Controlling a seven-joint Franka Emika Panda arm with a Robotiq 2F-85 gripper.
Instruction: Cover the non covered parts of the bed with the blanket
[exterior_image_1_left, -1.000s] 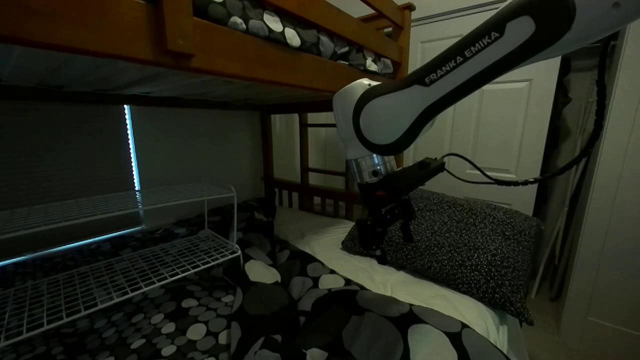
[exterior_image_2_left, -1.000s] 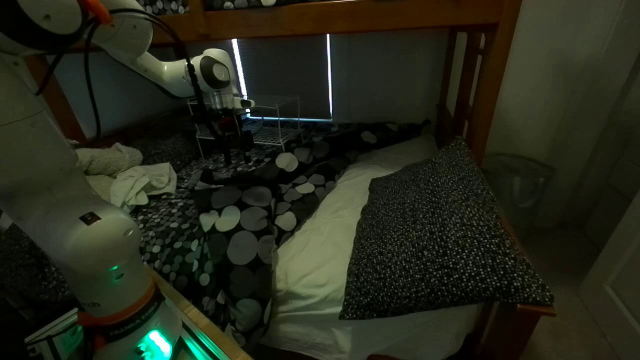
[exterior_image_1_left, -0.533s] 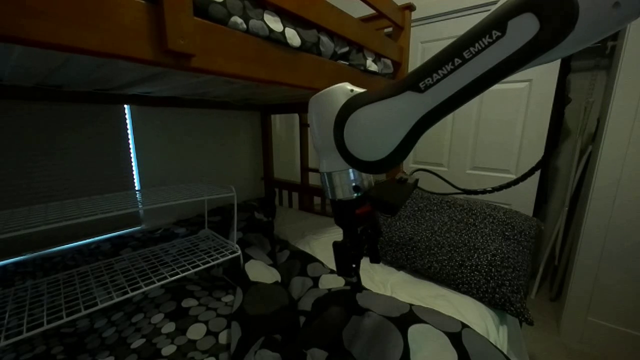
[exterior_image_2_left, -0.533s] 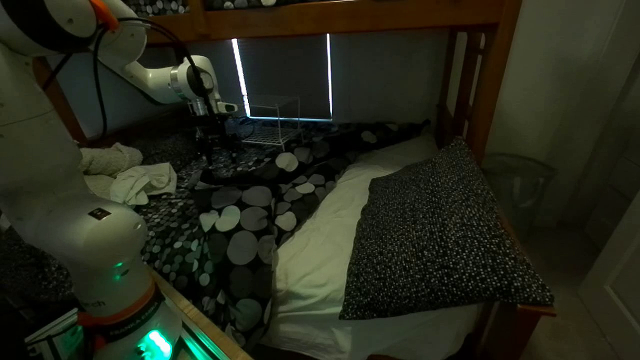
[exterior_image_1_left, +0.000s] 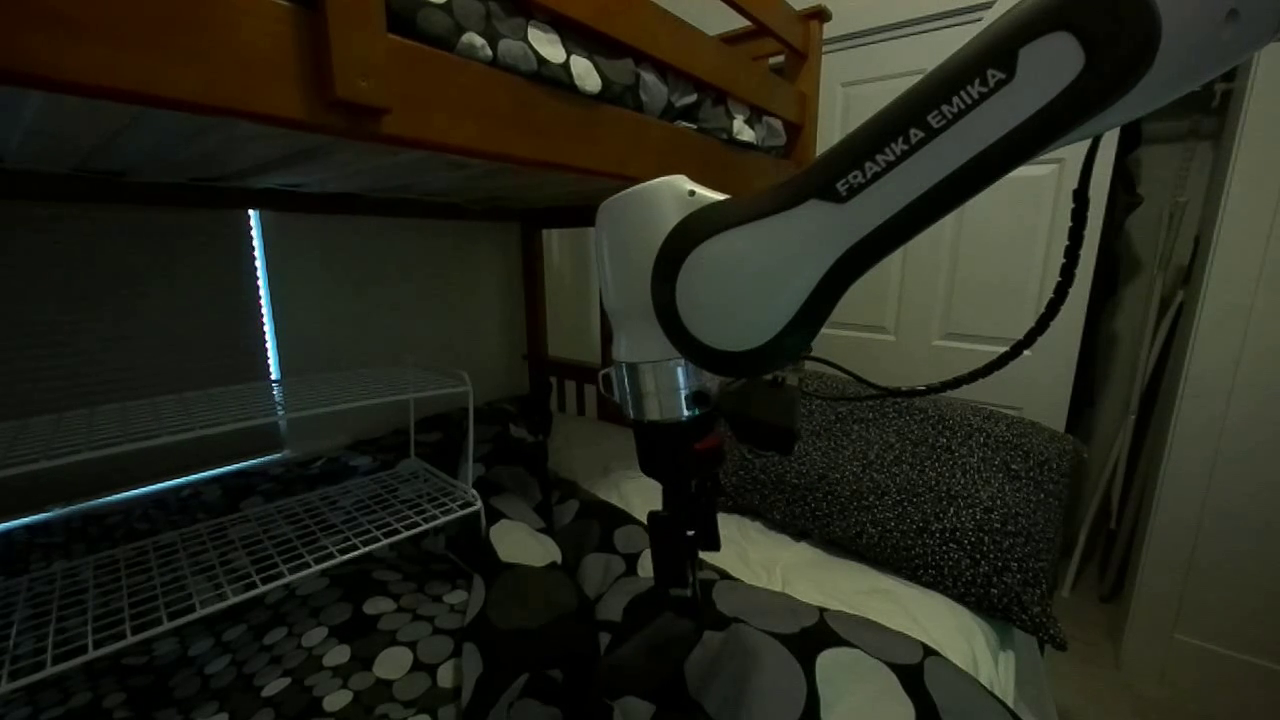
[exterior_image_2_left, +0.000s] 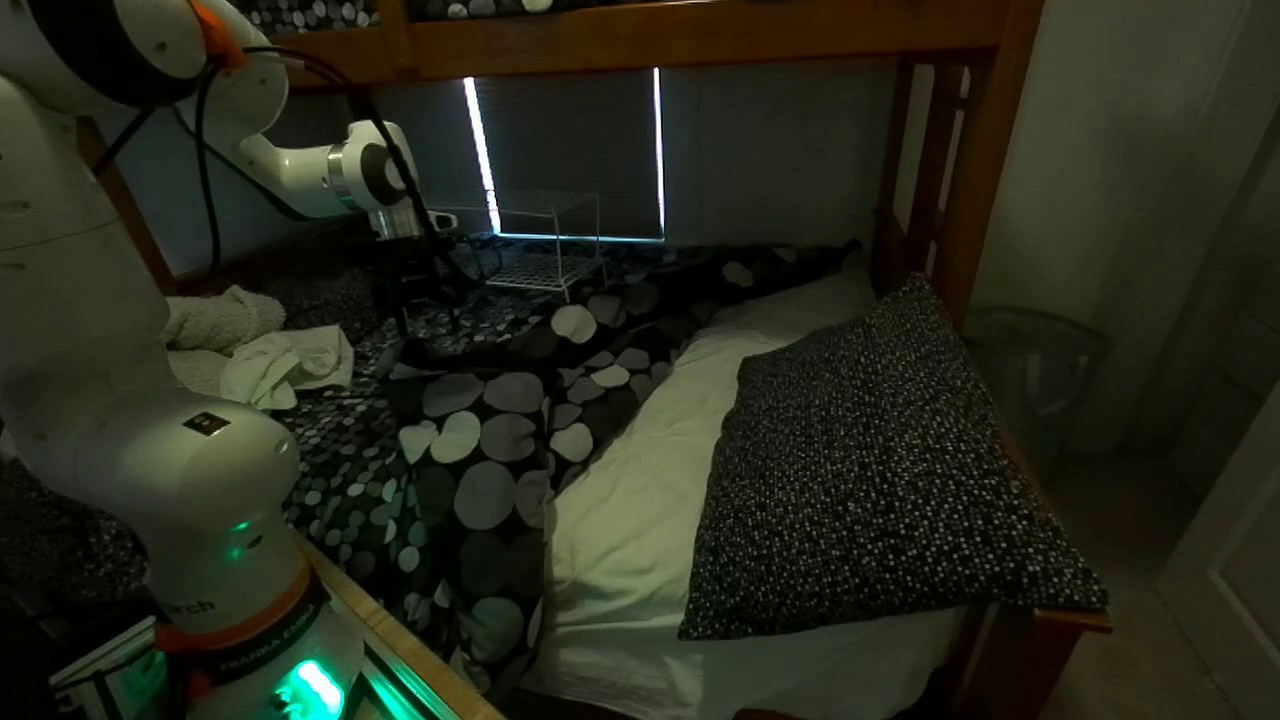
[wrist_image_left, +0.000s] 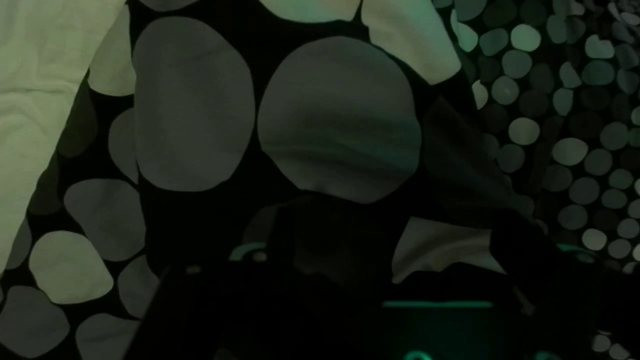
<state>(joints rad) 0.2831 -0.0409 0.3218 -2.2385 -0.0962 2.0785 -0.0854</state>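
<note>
Jaws are parted on the gripper (exterior_image_2_left: 429, 320), which is pointed downward over the blanket (exterior_image_2_left: 490, 480); whether contact is made cannot be told. Folds of the blanket are framed between the jaws in the wrist view, and at that view's upper left the white sheet (wrist_image_left: 40, 90) is shown. By the blanket, printed in grey and white ovals on black, a wide part of the bed (exterior_image_2_left: 640, 520) is covered; a band of larger ovals is placed next to the sheet, with smaller ovals seen beyond it. A strip of the sheet is left exposed between the blanket's edge and a speckled grey-black cloth (exterior_image_2_left: 880, 480), which is laid at the slatted end of the brown wooden frame (exterior_image_2_left: 975, 200). More of the sheet (exterior_image_2_left: 800, 670) is seen in an exterior view below that cloth's near edge. A white wire rack (exterior_image_1_left: 300, 540) is stood on the smaller ovals, in front of a darkened window (exterior_image_2_left: 570, 150) edged with light. A crumpled white cloth (exterior_image_2_left: 287, 365) and a cream cloth (exterior_image_2_left: 225, 318) are heaped on the blanket, the latter partly hidden by the robot arm (exterior_image_2_left: 170, 420). The bed is overhung by an upper bunk (exterior_image_1_left: 550, 125), behind whose rail more oval-printed fabric (exterior_image_1_left: 620, 85) is glimpsed. A green light (exterior_image_2_left: 315, 690) is lit low on the arm, and a panelled door (exterior_image_1_left: 960, 270) is seen behind the speckled cloth.
</note>
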